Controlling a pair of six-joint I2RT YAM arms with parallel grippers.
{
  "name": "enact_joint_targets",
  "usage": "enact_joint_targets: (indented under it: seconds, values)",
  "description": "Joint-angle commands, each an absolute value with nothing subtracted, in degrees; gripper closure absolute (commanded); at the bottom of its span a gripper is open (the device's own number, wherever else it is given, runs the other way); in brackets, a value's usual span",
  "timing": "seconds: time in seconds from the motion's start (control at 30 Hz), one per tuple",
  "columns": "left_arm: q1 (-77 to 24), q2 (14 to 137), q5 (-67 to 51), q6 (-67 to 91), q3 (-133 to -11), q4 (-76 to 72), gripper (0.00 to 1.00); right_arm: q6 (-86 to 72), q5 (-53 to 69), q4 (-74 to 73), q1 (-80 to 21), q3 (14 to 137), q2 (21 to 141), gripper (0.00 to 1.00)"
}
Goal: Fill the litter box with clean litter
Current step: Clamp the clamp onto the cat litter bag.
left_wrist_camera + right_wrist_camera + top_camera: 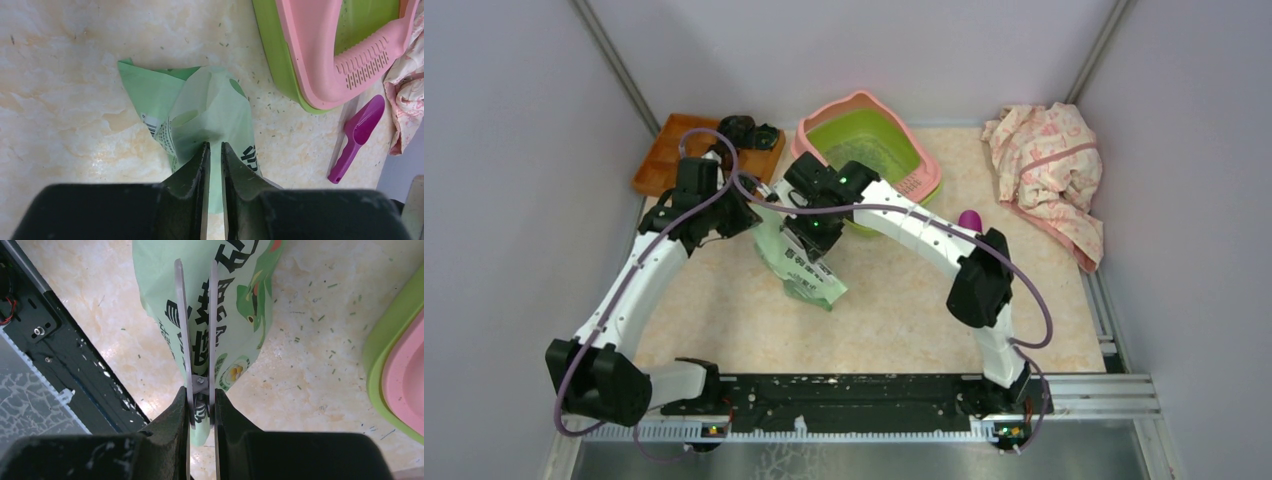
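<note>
Pale green film of the bag (215, 105) is pinched between the fingers of the left end effector (214, 146). The fingers are set almost together, with only the film in the narrow gap. The bag is raised into a peak at the grip, and its lower part is spread on the surface (75, 75).

The right end effector (201, 391) is clamped on the scissors (182, 325), which are held just behind the pivot. The two blades are extended straight out from the fingertips, slightly apart, and are laid across the printed face of the bag. Whether film lies between the blades cannot be told.

Litter (320, 318) is seen as loose dark granules scattered over the surface between the bag and the box (310, 55). The box is set upright just beyond the bag, at the far side of the surface, and its lime green basin is enclosed by a pink rim. The slotted grate (367, 67) is located at the end nearer the scoop (357, 132). The purple scoop is laid flat on the surface just beside that end, apart from the box.

A patterned cloth (1049, 170) is bunched in the far right corner. A wooden tray (674, 150) is placed at the far left, with the box between it and the cloth.
</note>
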State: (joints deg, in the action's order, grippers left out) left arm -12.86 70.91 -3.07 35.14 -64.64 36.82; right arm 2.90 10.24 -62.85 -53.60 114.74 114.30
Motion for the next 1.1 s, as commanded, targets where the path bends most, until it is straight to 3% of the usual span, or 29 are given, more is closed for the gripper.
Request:
enact_joint_targets:
  seconds: [0.0, 0.5, 1.07]
  values:
    - [-12.13, 69.53, -3.49, 34.95, -63.35, 34.82, 0.81, 1.98, 11.78, -69.03, -54.49, 121.41, 118.34, 1.00]
    - [-11.25, 70.71, -7.43, 35.20, -59.13, 29.98, 0.82, -8.45, 7.21, -72.96, -53.35, 122.12, 119.79, 1.00]
    - [-11.25, 71.46, -10.93, 34.91, -55.91, 25.93, 0.84, -10.68, 11.81, -77.62, -51.24, 124.80, 122.02, 1.00]
